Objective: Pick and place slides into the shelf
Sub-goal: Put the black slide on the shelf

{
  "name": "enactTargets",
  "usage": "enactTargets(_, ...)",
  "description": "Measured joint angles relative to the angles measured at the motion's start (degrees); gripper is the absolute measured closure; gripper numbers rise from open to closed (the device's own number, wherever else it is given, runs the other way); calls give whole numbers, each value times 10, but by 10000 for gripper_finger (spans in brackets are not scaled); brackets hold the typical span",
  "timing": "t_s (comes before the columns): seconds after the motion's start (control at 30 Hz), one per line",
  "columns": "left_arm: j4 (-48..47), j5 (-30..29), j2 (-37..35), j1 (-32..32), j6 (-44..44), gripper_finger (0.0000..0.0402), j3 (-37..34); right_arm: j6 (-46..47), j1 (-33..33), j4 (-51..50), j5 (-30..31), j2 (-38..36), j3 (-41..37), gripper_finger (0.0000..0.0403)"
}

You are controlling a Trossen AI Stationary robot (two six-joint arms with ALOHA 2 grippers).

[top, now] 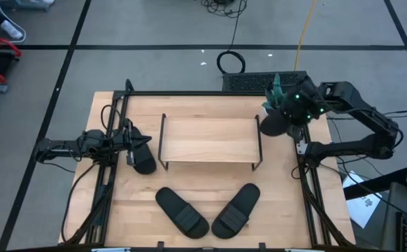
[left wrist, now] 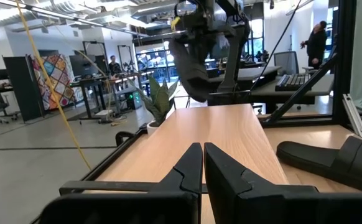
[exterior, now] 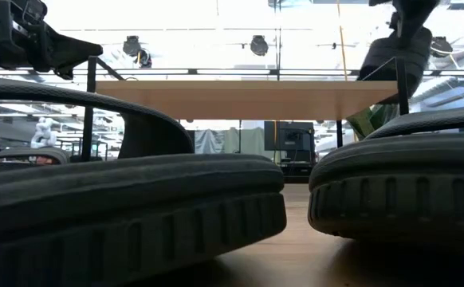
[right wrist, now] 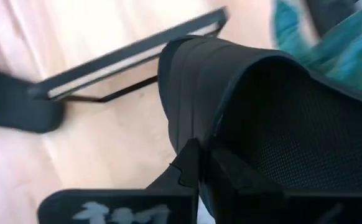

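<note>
The shelf stands mid-table, its light plank top bare. My right gripper hovers off the shelf's right end, shut on one black slide, which also shows in the left wrist view as a hanging slide. My left gripper is shut and empty just left of the shelf, fingers pointing along the plank. A second slide lies sole-down on the table beside it. Two more slides lie near the table's near edge, toes angled together. My right gripper pinches the slide at the strap's edge, with the textured footbed showing past it. It comes from above. The slide hangs below the fingers, lifted clear, beside and above the shelf's right end.
Black rails run along the table's left edge and right edge. A green plant and a dark mat sit behind the far right corner. People stand in the room beyond. Bare wood lies between the shelf and the near slides.
</note>
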Motion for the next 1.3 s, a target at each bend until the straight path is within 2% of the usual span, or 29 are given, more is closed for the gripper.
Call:
enactTargets(0.1,0,0,0,0,0,380,0,-10,0,3,26,12,34,399)
enactTargets(0.2,-1,0,0,0,0,380,0,-22,0,4,80,24,67,398)
enactTargets(0.3,-2,0,0,0,0,380,0,-68,0,3,88,38,99,398)
enactTargets(0.47,-4,0,0,0,0,380,0,-102,0,3,-1,76,158,397)
enactTargets(0.6,-4,0,0,0,3,380,0,-122,1,3,-118,129,192,397)
enactTargets(0.77,-4,0,0,0,10,380,0,-179,10,4,-222,205,213,397)
enactTargets(0.9,-10,0,0,0,10,380,0,-192,15,4,-328,250,222,399)
enactTargets(1.1,-29,0,0,0,14,380,0,-182,46,3,-339,294,222,400)
enactTargets(1.3,-33,0,0,0,17,380,0,-223,88,3,-342,328,222,400)
